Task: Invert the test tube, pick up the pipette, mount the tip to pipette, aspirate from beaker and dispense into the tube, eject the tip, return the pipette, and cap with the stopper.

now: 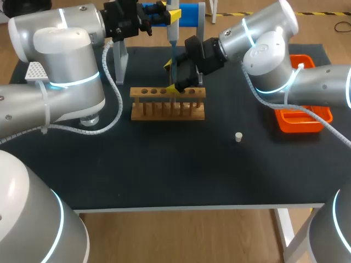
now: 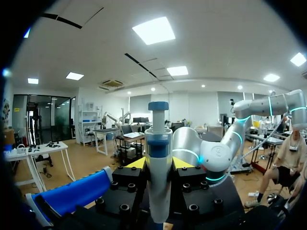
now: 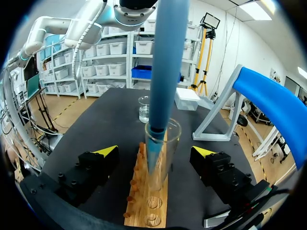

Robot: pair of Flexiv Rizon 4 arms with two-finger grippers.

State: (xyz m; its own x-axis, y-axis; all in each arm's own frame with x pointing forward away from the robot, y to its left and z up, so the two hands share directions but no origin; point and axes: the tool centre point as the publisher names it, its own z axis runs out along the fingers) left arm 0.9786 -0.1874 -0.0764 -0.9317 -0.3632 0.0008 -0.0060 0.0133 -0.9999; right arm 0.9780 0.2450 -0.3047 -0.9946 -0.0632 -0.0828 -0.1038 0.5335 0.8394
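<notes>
My left gripper (image 2: 158,163) clamps the pipette (image 2: 158,141) above the wooden rack (image 1: 143,112). Its blue tip (image 3: 165,72) sits inside the rack's test tube (image 3: 171,143), and my right gripper (image 3: 154,151) is spread wide around that tube.

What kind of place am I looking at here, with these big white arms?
Probably a robotics lab bench set up for chemistry work: a wooden test tube rack on the black table, a pipette with its tip in a glass tube, and a beaker.

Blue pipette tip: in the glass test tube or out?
In. Right wrist view: blue pipette tip ends below the rim of the clear glass test tube standing in the wooden rack.
</notes>
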